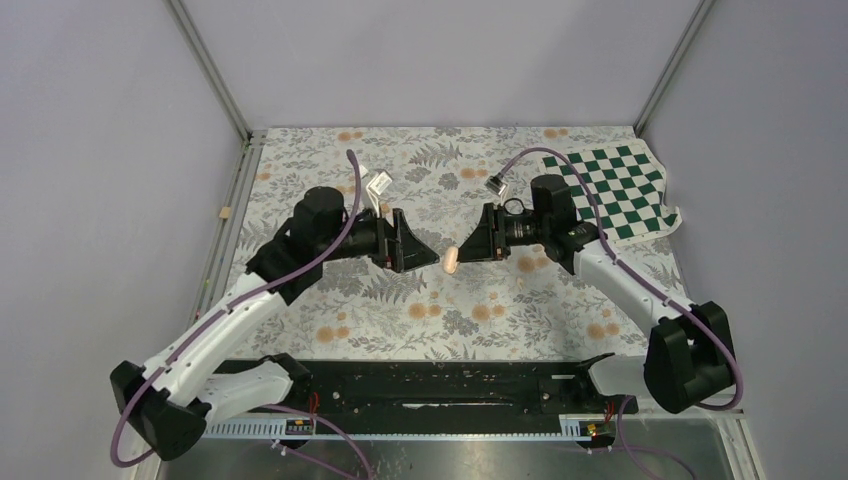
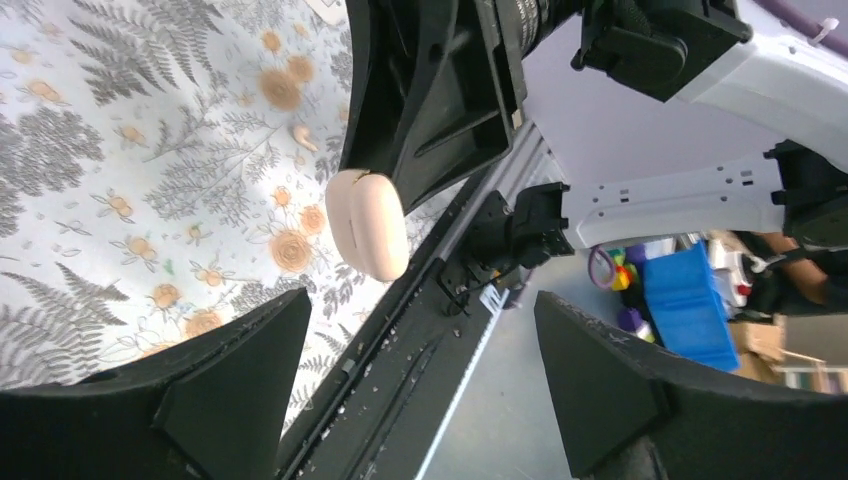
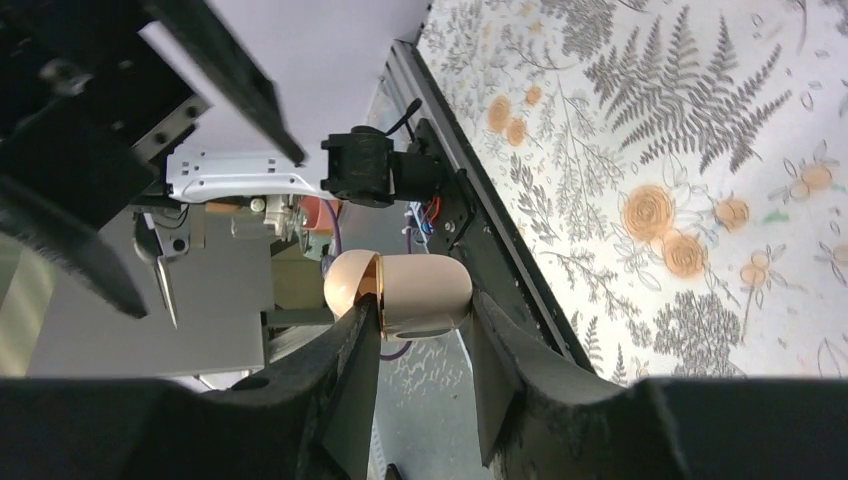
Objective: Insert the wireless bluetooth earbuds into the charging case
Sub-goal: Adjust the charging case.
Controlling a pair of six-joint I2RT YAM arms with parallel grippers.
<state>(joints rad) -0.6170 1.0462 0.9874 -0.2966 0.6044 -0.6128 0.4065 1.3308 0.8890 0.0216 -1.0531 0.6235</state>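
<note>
A fern-and-flower tablecloth spreads beneath the right gripper; a green-and-white checkered cloth lies well behind it.

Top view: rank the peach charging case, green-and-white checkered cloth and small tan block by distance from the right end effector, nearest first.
1. Pale peach rounded plastic charging case: clamped in the right end effector, centre of the view.
2. Green-and-white checkered cloth: back right corner.
3. Small tan rectangular block: far left edge.

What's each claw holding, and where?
Right claw pinches the charging case across its sides, near one end. Left claw is open, holding nothing.
</note>
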